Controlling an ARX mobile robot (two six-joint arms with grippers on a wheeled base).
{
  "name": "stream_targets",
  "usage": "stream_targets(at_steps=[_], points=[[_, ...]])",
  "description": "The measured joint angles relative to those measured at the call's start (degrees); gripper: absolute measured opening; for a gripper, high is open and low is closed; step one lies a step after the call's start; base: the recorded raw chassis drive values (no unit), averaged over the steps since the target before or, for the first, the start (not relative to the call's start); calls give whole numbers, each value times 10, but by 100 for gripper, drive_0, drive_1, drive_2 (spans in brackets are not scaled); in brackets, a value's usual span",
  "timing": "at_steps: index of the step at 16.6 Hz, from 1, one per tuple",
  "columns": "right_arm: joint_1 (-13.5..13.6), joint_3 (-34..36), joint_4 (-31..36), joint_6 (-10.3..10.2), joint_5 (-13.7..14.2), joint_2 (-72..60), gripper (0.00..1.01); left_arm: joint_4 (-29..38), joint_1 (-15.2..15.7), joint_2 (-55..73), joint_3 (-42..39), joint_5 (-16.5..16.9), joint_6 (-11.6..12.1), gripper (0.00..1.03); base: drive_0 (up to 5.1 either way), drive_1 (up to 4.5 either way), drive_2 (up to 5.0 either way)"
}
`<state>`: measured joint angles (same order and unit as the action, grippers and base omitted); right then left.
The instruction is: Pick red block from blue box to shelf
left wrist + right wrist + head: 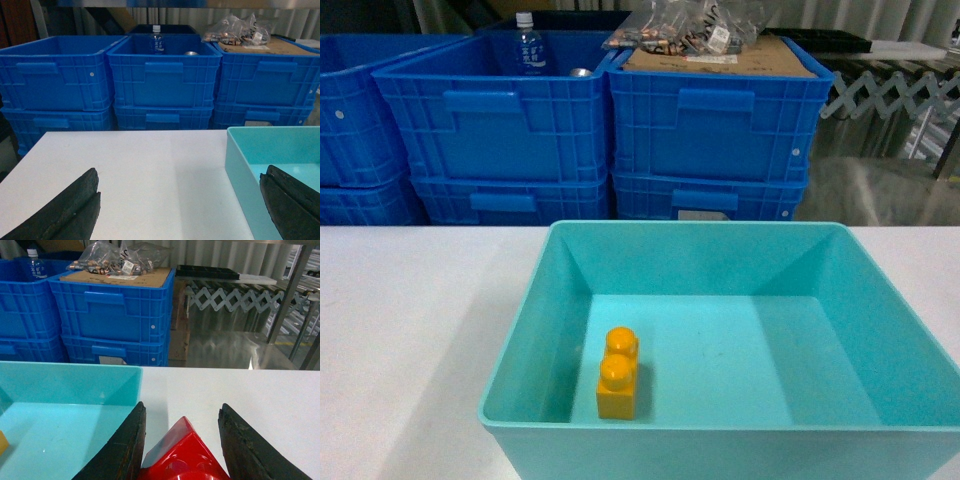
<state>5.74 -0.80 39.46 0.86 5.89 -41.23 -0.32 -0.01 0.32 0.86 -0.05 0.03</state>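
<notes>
Small glossy red plastic block [182, 452] sits between right gripper [181, 450] dark fingers, clamped, above white table [240, 390] just beside light turquoise plastic tub [720, 330]. Yellow-orange two-stud brick [618, 373] lies inside tub. Left gripper [180, 210] fingers wide apart, holding nothing.

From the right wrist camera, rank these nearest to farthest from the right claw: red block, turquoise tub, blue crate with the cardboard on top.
1. red block, between the fingers.
2. turquoise tub, just left on the table.
3. blue crate, behind the table, upper left.
</notes>
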Motion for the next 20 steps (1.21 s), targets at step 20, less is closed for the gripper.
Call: stream_targets(at_steps=[20], points=[[-60, 1, -270, 0, -57, 288, 38, 0, 0, 0, 0, 0, 0, 98, 0, 0, 0]])
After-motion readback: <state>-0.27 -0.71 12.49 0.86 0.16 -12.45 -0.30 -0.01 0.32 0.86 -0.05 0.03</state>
